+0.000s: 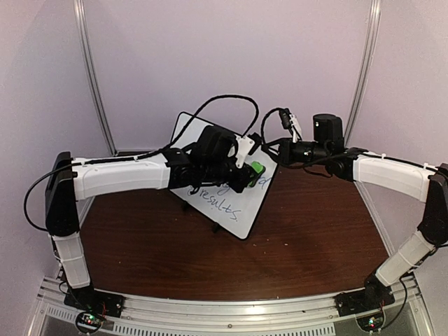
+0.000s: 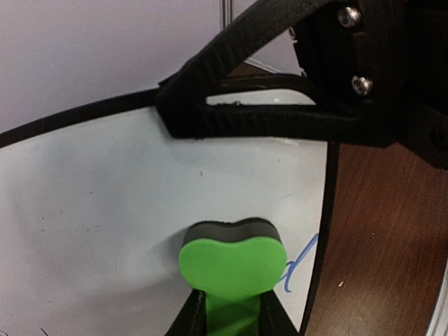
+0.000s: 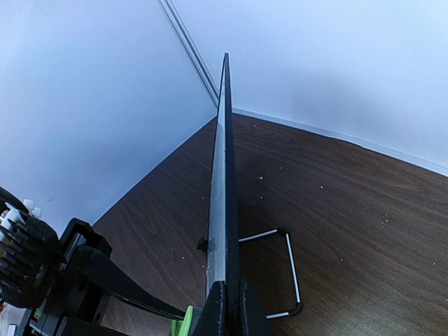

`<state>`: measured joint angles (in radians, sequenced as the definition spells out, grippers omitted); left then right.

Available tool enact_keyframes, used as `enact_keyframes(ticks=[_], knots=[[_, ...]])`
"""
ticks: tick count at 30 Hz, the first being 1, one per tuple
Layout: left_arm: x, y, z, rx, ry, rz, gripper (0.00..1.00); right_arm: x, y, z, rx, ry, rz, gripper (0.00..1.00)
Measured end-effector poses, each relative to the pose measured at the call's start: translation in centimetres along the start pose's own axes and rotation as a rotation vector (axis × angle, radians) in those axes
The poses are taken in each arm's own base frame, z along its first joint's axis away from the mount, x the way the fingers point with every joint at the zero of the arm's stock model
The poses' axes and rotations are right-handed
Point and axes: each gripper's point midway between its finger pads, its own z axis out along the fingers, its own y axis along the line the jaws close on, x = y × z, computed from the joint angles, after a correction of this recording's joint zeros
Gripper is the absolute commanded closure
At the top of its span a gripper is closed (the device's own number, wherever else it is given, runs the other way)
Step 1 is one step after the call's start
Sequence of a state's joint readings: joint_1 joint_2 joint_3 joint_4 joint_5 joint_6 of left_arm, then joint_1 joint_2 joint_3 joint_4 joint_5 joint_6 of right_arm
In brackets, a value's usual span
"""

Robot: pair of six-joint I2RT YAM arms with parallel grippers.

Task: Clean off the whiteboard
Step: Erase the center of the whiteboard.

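Observation:
The whiteboard (image 1: 222, 183) stands propped at a slant in mid-table, with dark handwriting on its lower part. My left gripper (image 1: 246, 175) is shut on a green eraser (image 1: 257, 169) with a black pad, and presses it against the board near its right edge. In the left wrist view the eraser (image 2: 232, 262) sits on the white surface (image 2: 98, 210) beside a blue stroke (image 2: 297, 262). My right gripper (image 1: 271, 152) is shut on the board's right edge. In the right wrist view the board (image 3: 222, 175) shows edge-on between the fingers (image 3: 217, 311).
The board's wire stand (image 3: 290, 266) rests on the brown table (image 1: 315, 231) behind it. Pale walls close the back and sides. The right arm's black finger (image 2: 280, 105) crosses above the eraser. Cables loop over the board's top.

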<state>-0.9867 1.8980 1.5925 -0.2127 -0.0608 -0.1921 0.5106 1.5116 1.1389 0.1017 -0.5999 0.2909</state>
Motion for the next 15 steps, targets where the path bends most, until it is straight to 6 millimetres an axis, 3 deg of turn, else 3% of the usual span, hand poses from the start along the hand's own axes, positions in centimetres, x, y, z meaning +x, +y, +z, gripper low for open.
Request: enact_keyframes(ticks=[5, 11, 15], knots=[[2.0, -0.6, 0.3, -0.041, 0.010, 0.017, 0.84, 0.0, 0.0, 0.0, 0.002, 0.000, 0.000, 1.00], [7.1, -1.5, 0.3, -0.045, 0.105, 0.022, 0.84, 0.0, 0.0, 0.0, -0.002, 0.000, -0.009, 1.00], [8.0, -1.4, 0.2, -0.049, 0.125, 0.022, 0.83, 0.0, 0.2, 0.0, -0.010, -0.001, -0.019, 1.00]])
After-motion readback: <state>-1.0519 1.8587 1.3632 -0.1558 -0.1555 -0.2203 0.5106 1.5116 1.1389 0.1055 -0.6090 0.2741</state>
